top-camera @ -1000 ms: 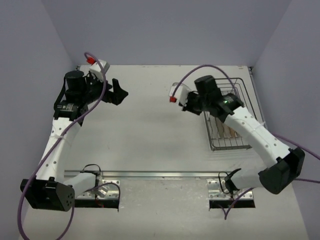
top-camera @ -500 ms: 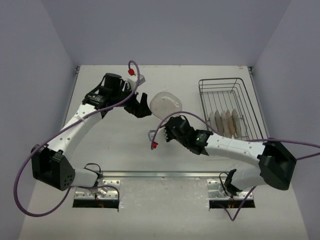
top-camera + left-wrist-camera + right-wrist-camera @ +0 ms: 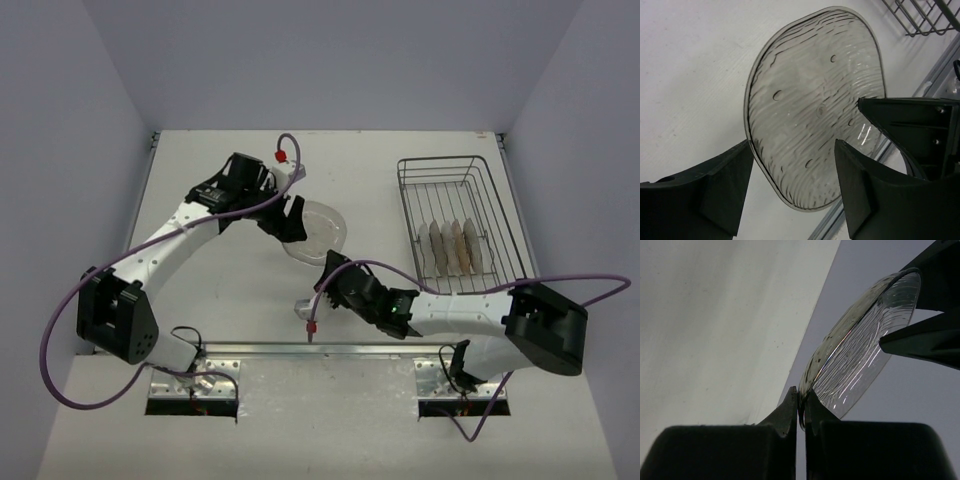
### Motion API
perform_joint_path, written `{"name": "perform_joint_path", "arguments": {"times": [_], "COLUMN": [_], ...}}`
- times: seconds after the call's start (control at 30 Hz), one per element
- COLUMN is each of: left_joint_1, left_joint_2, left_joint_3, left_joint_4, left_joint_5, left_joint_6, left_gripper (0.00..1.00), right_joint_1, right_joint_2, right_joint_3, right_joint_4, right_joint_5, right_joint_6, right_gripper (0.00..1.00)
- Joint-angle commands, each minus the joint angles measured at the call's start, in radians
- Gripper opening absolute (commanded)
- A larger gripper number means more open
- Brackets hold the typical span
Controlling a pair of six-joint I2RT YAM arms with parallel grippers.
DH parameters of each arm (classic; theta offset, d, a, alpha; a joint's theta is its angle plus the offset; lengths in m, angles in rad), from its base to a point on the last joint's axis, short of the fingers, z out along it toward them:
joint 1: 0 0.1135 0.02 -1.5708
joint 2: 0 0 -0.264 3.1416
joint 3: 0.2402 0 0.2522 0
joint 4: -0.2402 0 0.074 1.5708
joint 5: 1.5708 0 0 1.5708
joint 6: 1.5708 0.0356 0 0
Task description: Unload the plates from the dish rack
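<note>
A translucent clear plate (image 3: pixel 322 230) is held tilted above the table in the middle. My right gripper (image 3: pixel 327 268) is shut on its near rim, which the right wrist view shows pinched between the jaws (image 3: pixel 801 399), with the plate (image 3: pixel 860 350) rising up and to the right. My left gripper (image 3: pixel 293 220) is open at the plate's left side. In the left wrist view its fingers (image 3: pixel 720 190) straddle the plate's lower edge (image 3: pixel 810 115) as they close. The dish rack (image 3: pixel 404 200) stands at the right with several upright plates (image 3: pixel 455 247) in it.
A metal rail (image 3: pixel 330 348) runs along the near table edge in front of the arm bases. Grey walls close the table at the left, back and right. A corner of the rack (image 3: pixel 920 20) shows in the left wrist view.
</note>
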Motion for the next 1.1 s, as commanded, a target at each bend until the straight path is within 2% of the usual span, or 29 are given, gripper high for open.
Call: {"name": "perform_joint_path", "arguments": {"times": [0.0, 0.13, 0.2, 0.27, 0.3, 0.33, 0.4, 0.47, 0.6, 0.73, 0.8, 0.9, 1.0, 1.07], "left_joint_1": [-0.008, -0.008, -0.008, -0.004, 0.003, 0.031, 0.077, 0.188, 0.283, 0.325, 0.339, 0.359, 0.379, 0.385], "left_joint_2": [-0.008, -0.001, 0.003, -0.001, -0.003, -0.006, -0.006, 0.008, 0.083, 0.183, 0.311, 0.442, 0.604, 0.719], "left_joint_3": [0.024, 0.021, 0.022, 0.018, 0.015, 0.012, 0.008, 0.018, 0.087, 0.146, 0.226, 0.374, 0.493, 0.625], "left_joint_4": [0.041, 0.046, 0.051, 0.059, 0.073, 0.081, 0.092, 0.109, 0.128, 0.154, 0.164, 0.146, 0.126, 0.103], "left_joint_5": [-0.092, -0.083, -0.090, -0.090, -0.086, -0.075, -0.027, 0.018, 0.008, 0.003, 0.018, 0.031, 0.026, 0.014], "left_joint_6": [0.005, -0.001, -0.005, -0.016, -0.031, -0.041, -0.063, -0.104, -0.126, -0.178, -0.213, -0.224, -0.218, -0.206], "left_gripper": [0.53, 0.30, 0.12, 0.01, 0.00, 0.00, 0.00, 0.00, 0.00, 0.00, 0.00, 0.00, 0.00, 0.00], "right_joint_1": [0.015, 0.017, 0.018, 0.018, 0.018, 0.017, 0.000, -0.055, -0.246, -0.423, -0.558, -0.668, -0.731, -0.790], "right_joint_2": [-0.003, -0.004, -0.009, -0.016, -0.019, -0.023, -0.039, -0.059, -0.113, -0.165, -0.196, -0.235, -0.268, -0.279], "right_joint_3": [0.002, 0.001, 0.002, 0.014, 0.040, 0.060, 0.116, 0.185, 0.301, 0.401, 0.403, 0.375, 0.353, 0.353], "right_joint_4": [0.128, 0.135, 0.121, 0.051, 0.012, -0.027, -0.133, -0.259, -0.460, -0.668, -0.747, -0.841, -0.907, -0.933], "right_joint_5": [0.030, 0.041, 0.053, 0.066, 0.072, 0.076, 0.085, 0.067, -0.005, -0.131, -0.199, -0.301, -0.370, -0.424], "right_joint_6": [-0.036, -0.039, -0.031, 0.011, 0.042, 0.080, 0.193, 0.321, 0.602, 0.842, 1.014, 1.125, 1.176, 1.203], "right_gripper": [0.00, 0.00, 0.03, 0.25, 0.50, 0.63, 0.78, 0.86, 0.90, 0.90, 0.90, 0.90, 0.90, 0.90]}}
